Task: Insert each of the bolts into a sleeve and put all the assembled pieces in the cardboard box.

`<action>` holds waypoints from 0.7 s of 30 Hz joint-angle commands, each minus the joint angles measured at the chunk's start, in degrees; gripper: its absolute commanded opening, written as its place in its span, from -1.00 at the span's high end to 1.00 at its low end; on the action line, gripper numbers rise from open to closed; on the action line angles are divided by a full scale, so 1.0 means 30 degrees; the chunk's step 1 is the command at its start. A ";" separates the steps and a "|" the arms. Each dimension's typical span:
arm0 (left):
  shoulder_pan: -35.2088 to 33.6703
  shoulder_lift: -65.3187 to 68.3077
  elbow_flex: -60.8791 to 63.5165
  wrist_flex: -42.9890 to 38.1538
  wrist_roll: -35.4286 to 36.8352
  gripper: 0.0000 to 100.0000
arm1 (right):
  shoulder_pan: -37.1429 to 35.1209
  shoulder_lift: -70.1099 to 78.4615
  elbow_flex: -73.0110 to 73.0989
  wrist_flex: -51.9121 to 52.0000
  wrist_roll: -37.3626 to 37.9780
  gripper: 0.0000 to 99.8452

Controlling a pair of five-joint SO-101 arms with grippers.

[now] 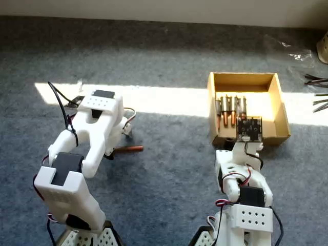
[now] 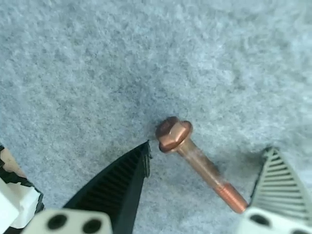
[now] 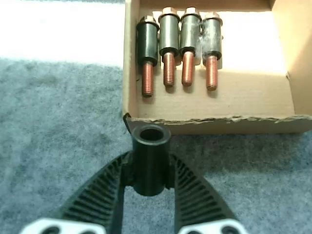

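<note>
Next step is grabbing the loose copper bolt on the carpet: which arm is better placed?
Left. The left gripper is open astride the copper-coloured hex-head bolt on the grey carpet; the right gripper is shut on a black cylindrical sleeve near the cardboard box.

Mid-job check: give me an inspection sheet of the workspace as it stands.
Surface: grey carpet, a sunlit band across it.
Job's things: cardboard box holding four assembled pieces side by side; one bare bolt lying on the carpet; one black sleeve.
Clutter: clear plastic wrap and thin dark pieces beyond the box, too small to identify.
Grippers: left gripper open, fingers either side of the bolt; right gripper shut on the sleeve, in front of the box.
Cables: black cable looped on the left arm; coloured wires on the right arm.
Surroundings: pale wall behind the carpet.
</note>
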 commanded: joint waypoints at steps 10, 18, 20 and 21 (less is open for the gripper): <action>-0.0249 -0.0689 -0.0044 -0.0674 0.0029 0.97 | 0.0132 -0.0278 -0.0132 -0.0513 0.0088 0.99; -0.0220 -0.0689 -0.0015 -0.0850 -0.0029 0.98 | 0.0132 -0.0278 -0.0132 -0.0513 0.0088 0.99; -0.0220 -0.0689 -0.0015 -0.0879 -0.1172 0.98 | 0.0132 -0.0278 -0.0132 -0.0513 0.0088 0.99; -0.0220 -0.0689 -0.0015 -0.0879 -0.2081 0.98 | 0.0132 -0.0278 -0.0132 -0.0513 0.0088 0.99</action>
